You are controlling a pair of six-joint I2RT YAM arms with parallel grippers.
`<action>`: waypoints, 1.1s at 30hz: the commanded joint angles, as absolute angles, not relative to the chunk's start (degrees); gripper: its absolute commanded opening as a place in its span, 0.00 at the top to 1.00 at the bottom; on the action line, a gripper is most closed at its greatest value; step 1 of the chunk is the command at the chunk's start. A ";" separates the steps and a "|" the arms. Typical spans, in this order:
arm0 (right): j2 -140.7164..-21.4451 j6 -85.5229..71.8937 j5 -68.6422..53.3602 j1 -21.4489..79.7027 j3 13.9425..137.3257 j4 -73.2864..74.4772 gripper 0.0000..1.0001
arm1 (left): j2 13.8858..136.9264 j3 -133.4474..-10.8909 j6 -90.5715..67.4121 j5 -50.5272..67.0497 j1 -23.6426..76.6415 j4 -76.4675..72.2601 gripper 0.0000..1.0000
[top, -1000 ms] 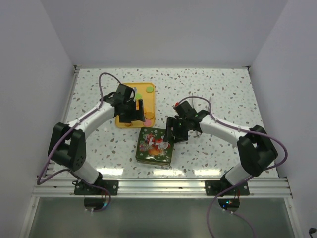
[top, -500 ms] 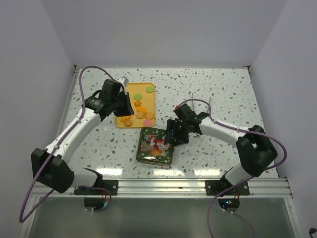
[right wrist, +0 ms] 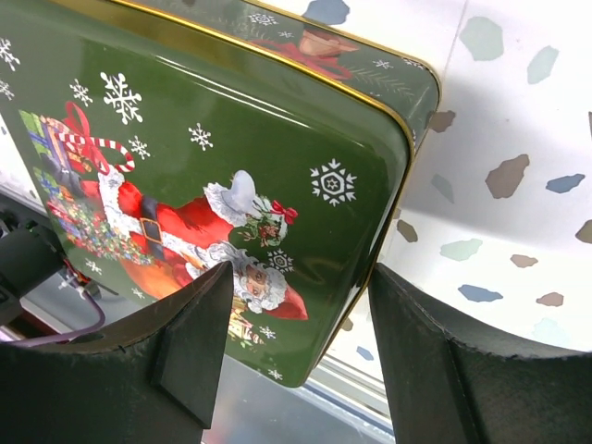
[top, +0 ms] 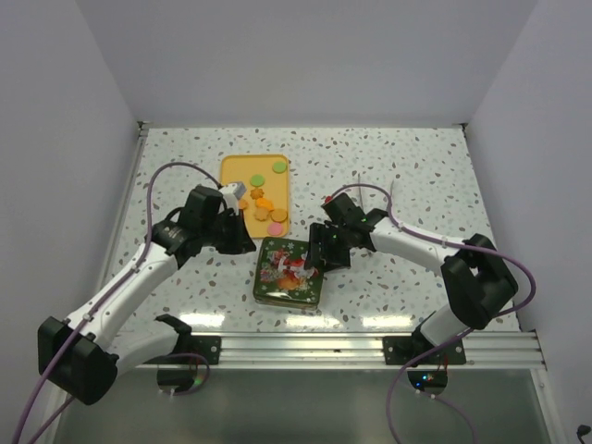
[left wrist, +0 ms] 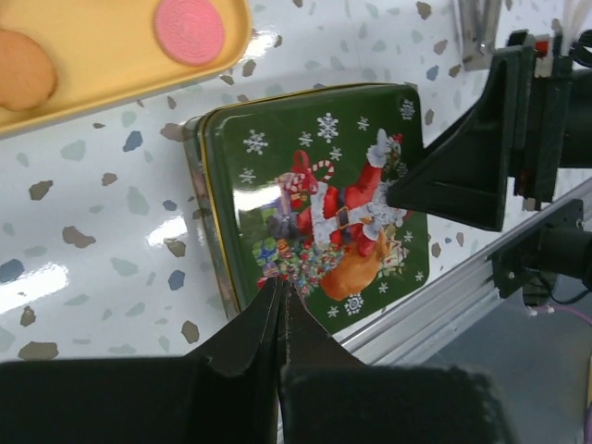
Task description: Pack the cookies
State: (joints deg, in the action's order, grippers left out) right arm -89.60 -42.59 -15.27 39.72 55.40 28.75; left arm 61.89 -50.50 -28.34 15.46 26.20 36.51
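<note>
The cookies (top: 263, 204) lie on a yellow tray (top: 233, 170): orange ones plus green ones (top: 278, 167). The left wrist view catches a pink cookie (left wrist: 189, 30) and an orange one (left wrist: 20, 81) on the tray (left wrist: 111, 55). A closed green tin with a Santa lid (top: 289, 271) sits just in front of the tray. My left gripper (top: 250, 246) is shut and empty, its tip (left wrist: 280, 283) at the tin's left edge (left wrist: 208, 222). My right gripper (top: 319, 253) is open and straddles the tin's right edge (right wrist: 393, 199), one finger (right wrist: 199, 324) over the lid and the other (right wrist: 435, 351) outside it.
The speckled table (top: 398, 176) is walled in white on three sides. An aluminium rail (top: 305, 347) runs along the near edge. Cables loop over both arms.
My left arm swung from above the tray over to the tin's left side, and its jaws closed on nothing. The right gripper stayed at the tin's right edge.
</note>
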 commanded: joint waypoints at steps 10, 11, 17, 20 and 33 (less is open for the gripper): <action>-91.67 -44.12 -13.36 42.45 60.47 30.06 0.36 | 58.28 -46.94 -28.04 22.15 28.56 29.27 1.00; -91.93 -44.12 -13.36 42.54 60.47 29.97 0.36 | 58.18 -46.32 -28.04 22.41 28.56 29.18 1.00; -93.42 -44.21 -13.36 42.89 60.56 29.44 0.36 | 56.43 -44.74 -27.77 22.24 29.09 30.58 1.00; -94.04 -44.47 -13.27 43.15 60.56 29.18 0.36 | 55.63 -40.89 -28.47 21.36 29.53 30.50 1.00; -95.27 -44.47 -13.36 43.33 61.43 29.27 0.37 | 71.45 -36.39 -36.73 10.11 31.11 34.28 1.00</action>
